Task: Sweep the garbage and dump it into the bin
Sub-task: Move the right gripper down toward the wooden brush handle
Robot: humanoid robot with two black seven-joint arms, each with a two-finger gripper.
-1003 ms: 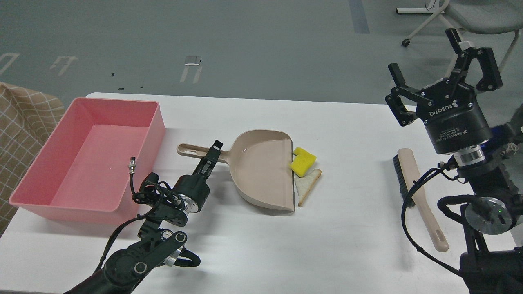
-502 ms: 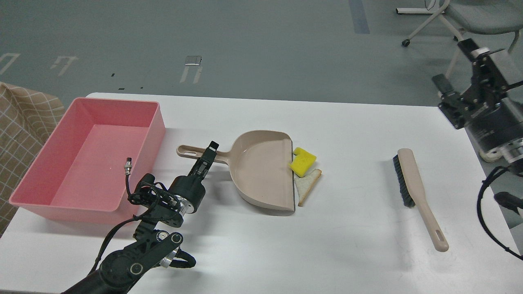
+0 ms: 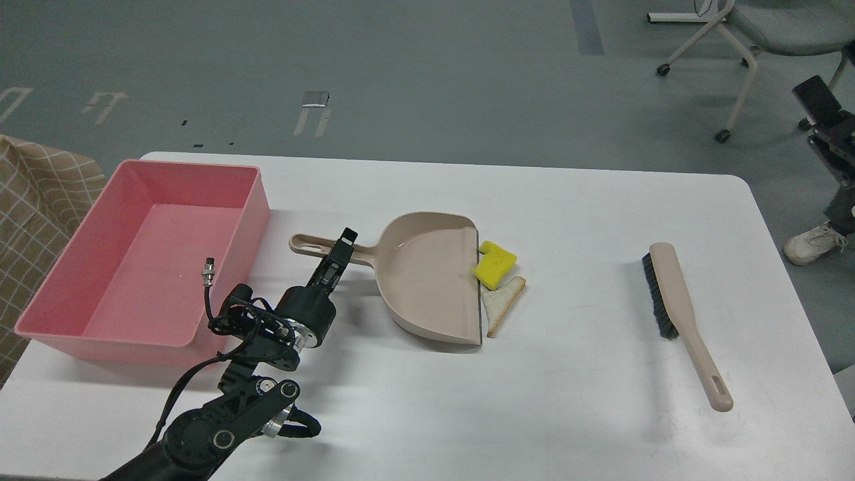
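Right arm [image 3: 825,123] withdrawn off-table, left fingers [image 3: 342,246] over dustpan handle [image 3: 314,246]

Plenty of open white table [image 3: 588,220] between the dustpan [image 3: 427,280] and the brush [image 3: 681,314], so a gripper could come in from the right or the near side there without hitting anything. The near strip of table in front of the dustpan is bare too. The tight spot is the left: the left gripper [image 3: 338,257] sits over the dustpan handle, with the pink bin [image 3: 143,260] just beyond it, so the gap between bin and dustpan is mostly taken up by the arm. The yellow chunk [image 3: 496,264] and bread slice [image 3: 502,302] touch the dustpan's straight lip, blocking that edge. The far strip of table is open.
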